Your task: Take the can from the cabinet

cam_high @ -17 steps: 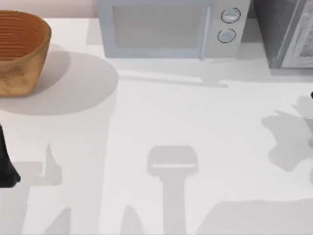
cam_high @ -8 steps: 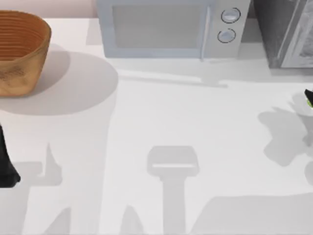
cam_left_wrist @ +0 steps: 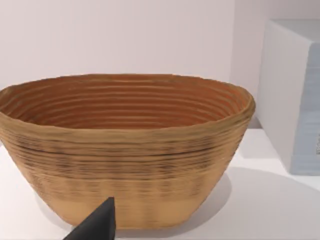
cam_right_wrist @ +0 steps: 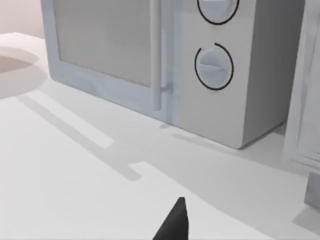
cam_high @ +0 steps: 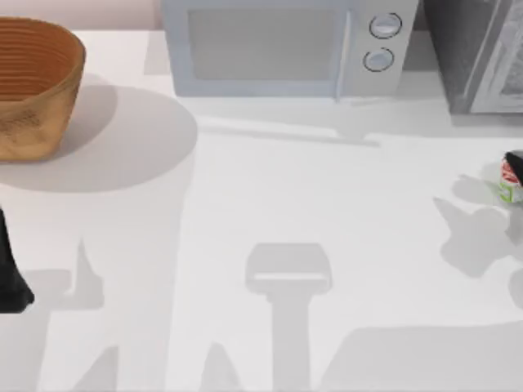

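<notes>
Red-and-green-labelled, the can (cam_high: 511, 177) is held up by the right gripper just in front of the cabinet (cam_high: 474, 49); probably light, rigid and smooth, best pinched across its sides. Neither gripper's opening can be told.

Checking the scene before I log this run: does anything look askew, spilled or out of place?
One thing stands out: the can is at the top view's right edge, below the cabinet, tilted rather than upright and partly cut off by the frame. The woven basket and microwave stand squarely on the table; nothing looks spilled or damaged.
</notes>
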Motion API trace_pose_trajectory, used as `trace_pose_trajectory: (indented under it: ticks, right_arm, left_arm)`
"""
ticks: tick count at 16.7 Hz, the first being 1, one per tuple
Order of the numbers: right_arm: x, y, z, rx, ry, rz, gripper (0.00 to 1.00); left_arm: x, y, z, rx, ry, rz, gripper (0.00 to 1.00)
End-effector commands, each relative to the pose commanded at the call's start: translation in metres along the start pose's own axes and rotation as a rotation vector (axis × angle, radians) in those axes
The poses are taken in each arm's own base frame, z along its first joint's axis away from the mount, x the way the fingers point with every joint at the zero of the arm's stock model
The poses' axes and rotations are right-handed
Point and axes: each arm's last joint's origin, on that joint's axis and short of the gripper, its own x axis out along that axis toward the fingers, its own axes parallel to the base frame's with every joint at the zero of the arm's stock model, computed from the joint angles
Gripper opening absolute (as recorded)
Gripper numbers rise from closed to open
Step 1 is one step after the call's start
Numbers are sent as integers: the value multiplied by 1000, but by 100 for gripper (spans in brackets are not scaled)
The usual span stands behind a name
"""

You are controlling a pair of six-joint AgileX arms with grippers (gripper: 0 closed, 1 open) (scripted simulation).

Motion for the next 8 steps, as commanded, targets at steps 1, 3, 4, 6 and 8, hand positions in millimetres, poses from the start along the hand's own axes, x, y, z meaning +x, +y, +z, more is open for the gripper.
trace_pose_trajectory:
  ticks: [1, 3, 4, 6, 8]
  right_arm:
    - [0, 0, 0, 0, 0, 0, 90]
    - [0, 0, 0, 0, 0, 0, 100]
    - [0, 0, 0, 0, 0, 0, 100]
    - [0, 0, 0, 0, 0, 0, 100]
    - [0, 0, 0, 0, 0, 0, 100]
  left_arm:
    - [0, 0, 0, 0, 0, 0, 100]
    - [0, 0, 0, 0, 0, 0, 100]
    - [0, 0, 0, 0, 0, 0, 100]
    - [0, 0, 0, 0, 0, 0, 100]
    - [0, 0, 0, 0, 0, 0, 100]
